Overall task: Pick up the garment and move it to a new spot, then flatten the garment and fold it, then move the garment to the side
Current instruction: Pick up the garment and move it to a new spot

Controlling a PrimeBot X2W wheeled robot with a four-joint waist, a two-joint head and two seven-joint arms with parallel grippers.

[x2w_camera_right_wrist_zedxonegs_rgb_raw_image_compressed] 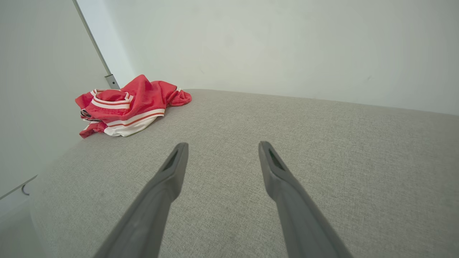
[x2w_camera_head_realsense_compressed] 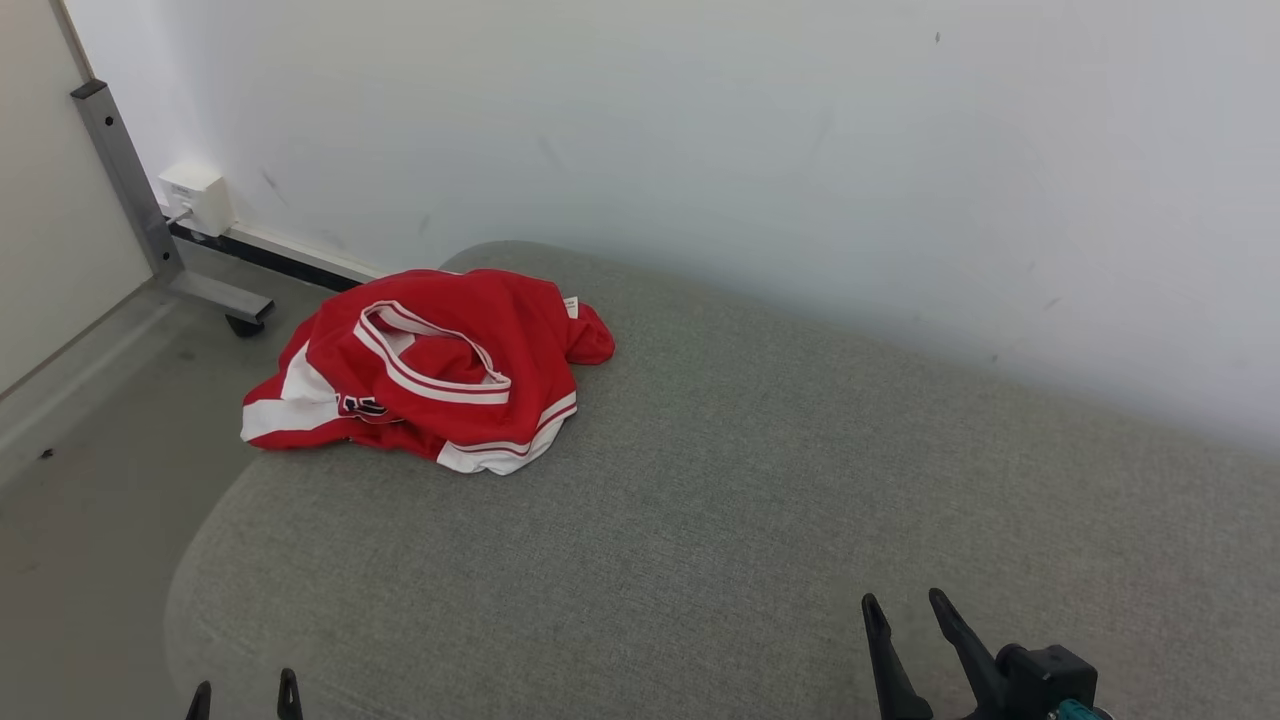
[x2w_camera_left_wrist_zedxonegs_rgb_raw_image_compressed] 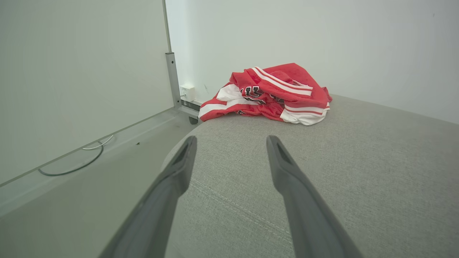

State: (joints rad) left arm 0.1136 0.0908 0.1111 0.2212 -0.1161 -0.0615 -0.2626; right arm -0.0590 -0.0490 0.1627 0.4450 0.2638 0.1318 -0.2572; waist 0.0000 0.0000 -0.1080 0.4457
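Observation:
The garment [x2w_camera_head_realsense_compressed: 430, 370] is a red jersey with white and dark red trim, crumpled in a heap at the far left corner of the grey fabric surface [x2w_camera_head_realsense_compressed: 720, 480]; part of it hangs over the left edge. It also lies ahead of the fingers as the garment [x2w_camera_left_wrist_zedxonegs_rgb_raw_image_compressed: 269, 95] in the left wrist view and as the garment [x2w_camera_right_wrist_zedxonegs_rgb_raw_image_compressed: 125, 105] at the far left of the right wrist view. My left gripper [x2w_camera_head_realsense_compressed: 245, 695] sits at the near left edge, open and empty. Open and empty too, my right gripper [x2w_camera_head_realsense_compressed: 905, 605] is at the near right, far from the jersey.
A white wall [x2w_camera_head_realsense_compressed: 800, 150] runs close behind the grey surface. Left of it is bare floor [x2w_camera_head_realsense_compressed: 90, 480], a partition panel on a metal leg with a caster [x2w_camera_head_realsense_compressed: 240, 322], a wall socket box [x2w_camera_head_realsense_compressed: 197, 197] and a loose cable [x2w_camera_left_wrist_zedxonegs_rgb_raw_image_compressed: 75, 163].

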